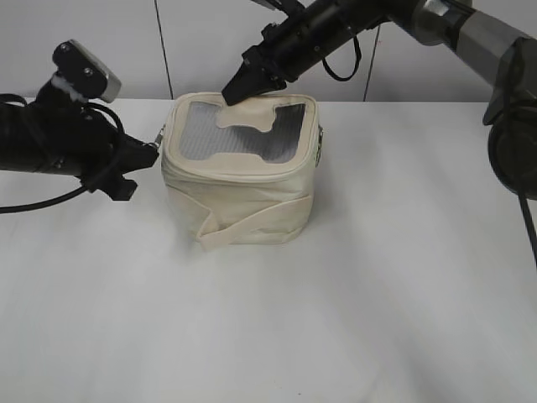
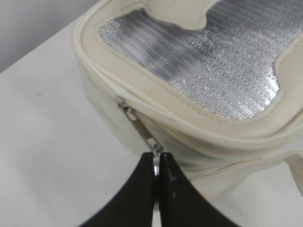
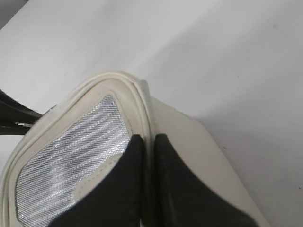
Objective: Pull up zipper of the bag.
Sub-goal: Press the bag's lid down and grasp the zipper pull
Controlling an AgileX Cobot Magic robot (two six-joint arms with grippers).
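Pinched between my left gripper's (image 2: 156, 163) closed fingers is the zipper's (image 2: 142, 135) silver pull, at the bag's (image 1: 243, 197) left side. At the bag's back rim my right gripper (image 3: 147, 142) clamps the top edge. Around the bag lies the table (image 1: 377, 294).

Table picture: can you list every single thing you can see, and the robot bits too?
bag: one, cream-beige, middle of table, grey see-through top with a cream patch
zipper: one, cream with a silver pull, round the bag's top rim
strap band: one, cream, slanting across the bag's front
table: one, white, under everything
left claw: one, black, shut on the zipper pull
right claw: one, black, pinching the bag's top rim at the back
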